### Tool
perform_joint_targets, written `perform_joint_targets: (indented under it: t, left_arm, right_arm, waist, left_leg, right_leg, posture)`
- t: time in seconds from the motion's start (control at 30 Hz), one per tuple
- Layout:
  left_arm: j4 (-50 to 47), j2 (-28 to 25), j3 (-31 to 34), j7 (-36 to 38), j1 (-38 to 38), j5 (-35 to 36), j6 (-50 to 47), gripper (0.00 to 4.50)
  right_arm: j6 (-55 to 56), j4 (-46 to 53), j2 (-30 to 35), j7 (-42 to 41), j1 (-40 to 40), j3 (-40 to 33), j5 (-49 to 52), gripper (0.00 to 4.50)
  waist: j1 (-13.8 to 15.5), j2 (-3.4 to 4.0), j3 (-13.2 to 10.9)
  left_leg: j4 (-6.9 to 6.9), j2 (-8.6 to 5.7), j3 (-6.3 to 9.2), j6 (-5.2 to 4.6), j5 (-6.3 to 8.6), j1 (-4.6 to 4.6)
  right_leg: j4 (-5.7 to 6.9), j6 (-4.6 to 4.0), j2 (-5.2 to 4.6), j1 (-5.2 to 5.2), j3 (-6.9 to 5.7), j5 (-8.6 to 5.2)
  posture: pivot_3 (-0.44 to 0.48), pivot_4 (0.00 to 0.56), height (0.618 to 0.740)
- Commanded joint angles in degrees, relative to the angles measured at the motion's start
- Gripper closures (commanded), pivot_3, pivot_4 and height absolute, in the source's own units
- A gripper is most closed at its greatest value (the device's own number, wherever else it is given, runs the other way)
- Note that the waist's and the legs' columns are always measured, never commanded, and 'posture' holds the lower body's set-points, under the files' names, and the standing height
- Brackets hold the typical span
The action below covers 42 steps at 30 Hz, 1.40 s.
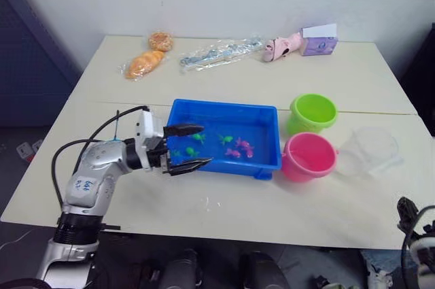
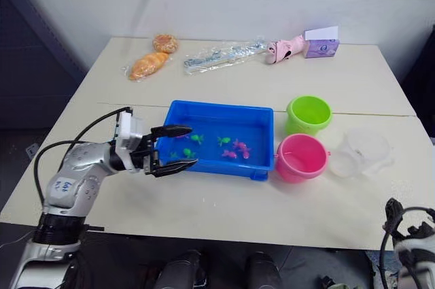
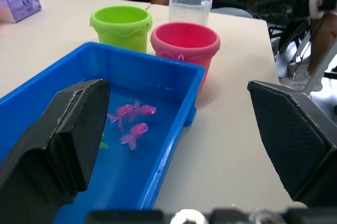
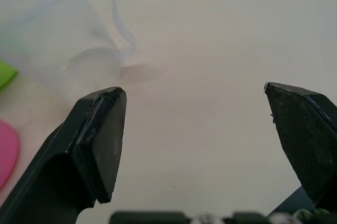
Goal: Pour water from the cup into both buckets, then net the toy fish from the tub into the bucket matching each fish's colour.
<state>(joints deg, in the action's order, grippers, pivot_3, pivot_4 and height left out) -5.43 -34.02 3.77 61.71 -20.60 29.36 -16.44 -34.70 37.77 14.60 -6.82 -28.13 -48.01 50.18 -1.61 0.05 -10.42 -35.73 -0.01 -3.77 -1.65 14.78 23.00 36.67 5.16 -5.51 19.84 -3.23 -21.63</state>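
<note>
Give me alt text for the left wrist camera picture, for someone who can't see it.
Two open black fingers frame a shallow blue plastic tub of water holding small pink toy fish. Beyond the tub stand a lime green bucket, a pink bucket and a clear plastic cup on a beige table.

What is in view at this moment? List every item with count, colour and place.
tub: one, blue, table centre, holding water
toy fish: several, green and pink, in the tub
buckets: two, green behind pink, right of the tub
cup: one, clear, right of the pink bucket
bread: two wrapped pieces, far left
clear wrapper: one, far centre
pink toy: one, far side
purple box: one, beside the pink toy
left gripper: fingers open, over the tub's left end
right gripper: fingers open, near the cup
</note>
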Motion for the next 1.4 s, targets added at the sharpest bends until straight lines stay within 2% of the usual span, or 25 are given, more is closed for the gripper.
perform_joint_targets:
  t: [0.03, 0.1, 0.17, 0.27, 0.37, 0.5, 0.6, 0.73, 0.87, 1.0, 1.1, 1.17, 1.4]
  left_arm:
    - [0.97, -2.94, 7.72, -1.3, 2.32, 3.41, -1.93, 0.0]
    - [2.85, -3.95, 11.14, -2.44, 5.04, 3.84, -2.35, 0.0]
    - [5.07, -4.29, 14.26, -4.23, 7.6, 2.39, -0.03, 0.0]
    - [8.23, -4.09, 19.55, -7.97, 11.89, 0.26, 4.68, 0.0]
    - [11.35, -4.01, 25.57, -10.72, 19.4, -2.48, 10.9, 0.0]
    - [14.13, -2.15, 32.61, -14.66, 30.06, -5.25, 19.24, 0.0]
    - [12.83, 1.32, 36.42, -19.53, 35.36, -4.62, 20.57, 0.0]
    - [9.12, 3.32, 36.47, -25.41, 39.81, -4.47, 13.62, 0.0]
    - [4.43, 1.34, 34.01, -35.33, 32.61, -6.04, 4.12, 0.0]
    - [5.89, -3.19, 28.75, -38.01, 21.76, -8.88, -1.27, 0.0]
    - [10.56, -6.38, 23.37, -43.23, 10.0, -11.44, -13.09, 0.0]
    - [14.52, -7.58, 18.55, -44.58, 3.07, -14.47, -17.48, 0.0]
    - [35.4, -5.43, 8.45, -45.89, -16.54, -20.59, -19.4, 0.0]
  right_arm:
    - [10.02, 9.41, 7.51, -18.33, -2.85, 0.03, -0.14, 0.08]
    - [16.04, 10.57, 12.3, -27.18, -3.5, 3.11, -5.49, 0.08]
    - [18.68, 11.17, 16.29, -32.61, -2.75, 6.95, -7.9, 0.08]
    - [21.03, 10.77, 19.26, -36.11, 0.94, 12.3, -8.81, 0.08]
    - [23.26, 8.65, 20.88, -38.47, 4.6, 17.61, -12.43, 0.08]
    - [28.7, 6.39, 22.92, -46.15, 5.95, 24.18, -16.32, 0.08]
    - [33.0, 4.26, 21.87, -48.55, 7.54, 26.31, -16.85, 0.08]
    - [33.77, 0.4, 23.02, -51.21, 9.69, 29.89, -17.72, 0.08]
    - [31.26, -1.85, 23.05, -50.0, 13.35, 30.38, -14.35, 0.08]
    - [30.42, -2.28, 22.84, -49.31, 15.04, 30.86, -14.09, 0.08]
    - [29.93, -1.94, 22.38, -48.1, 15.56, 31.42, -14.04, 0.08]
    - [29.75, -1.64, 22.11, -47.38, 15.73, 32.07, -14.39, 0.08]
    - [30.34, -0.9, 20.99, -42.08, 17.73, 33.6, -19.48, 0.08]
  waist:
    - [-0.42, -0.07, -0.03]
    - [-0.63, -0.13, -0.04]
    - [-0.24, -0.33, -0.04]
    - [0.25, -0.59, -0.17]
    - [0.58, -0.86, -0.13]
    - [0.18, -1.06, -0.12]
    - [0.23, -1.12, -0.13]
    - [1.05, -1.45, -0.07]
    - [2.07, -1.46, -0.1]
    - [2.77, -1.48, -0.08]
    - [2.69, -1.46, -0.1]
    - [2.64, -1.46, -0.1]
    - [2.0, -1.5, -0.11]
  left_leg:
    - [0.04, 0.05, -0.03, 0.0, 0.0, -0.05]
    - [0.15, 0.15, -0.12, 0.04, 0.02, -0.26]
    - [0.35, 0.16, -0.14, 0.11, 0.05, -0.58]
    - [0.43, 0.15, -0.13, 0.14, 0.04, -0.59]
    - [0.43, 0.11, -0.1, 0.14, 0.08, -0.57]
    - [0.47, 0.09, -0.13, 0.05, 0.28, -0.54]
    - [0.48, 0.09, -0.12, -0.02, 0.36, -0.51]
    - [0.46, 0.08, -0.09, -0.01, 0.39, -0.54]
    - [0.46, 0.08, -0.05, 0.28, 0.49, -0.52]
    - [0.46, 0.1, 0.0, 0.36, 0.43, -0.5]
    - [0.46, 0.06, -0.04, 0.23, 0.27, -0.51]
    - [0.46, 0.05, -0.03, 0.32, 0.22, -0.48]
    - [0.14, 0.01, -0.07, 0.38, 0.19, -0.34]
  right_leg:
    - [-0.02, 0.0, 0.02, -0.02, 0.01, 0.0]
    - [-0.12, 0.01, 0.11, -0.16, 0.03, 0.0]
    - [-0.16, -0.02, 0.11, -0.34, 0.04, -0.03]
    - [-0.17, -0.03, 0.1, -0.31, 0.05, -0.03]
    - [-0.22, -0.04, 0.03, -0.33, 0.04, -0.03]
    - [-0.5, -0.04, -0.03, -0.37, 0.04, -0.03]
    - [-0.68, -0.04, -0.05, -0.43, 0.02, -0.03]
    - [-0.73, -0.04, -0.1, -0.48, 0.01, -0.02]
    - [-0.73, -0.09, -0.12, -0.47, 0.01, -0.04]
    - [-0.69, -0.12, -0.11, -0.44, -0.09, -0.03]
    - [-0.64, -0.11, -0.11, -0.47, -0.16, -0.01]
    - [-0.58, -0.1, -0.1, -0.46, -0.23, -0.01]
    - [-0.06, -0.07, -0.08, -0.33, -0.52, -0.01]
  posture:
    - [0.0, 0.15, 0.74]
    - [0.0, 0.15, 0.74]
    - [0.0, 0.15, 0.74]
    - [0.0, 0.15, 0.74]
    - [0.0, 0.15, 0.74]
    - [0.0, 0.15, 0.74]
    - [0.0, 0.15, 0.74]
    - [0.0, 0.15, 0.74]
    - [0.0, 0.15, 0.74]
    - [0.0, 0.15, 0.74]
    - [0.0, 0.15, 0.74]
    - [0.0, 0.15, 0.74]
    - [0.0, 0.15, 0.74]
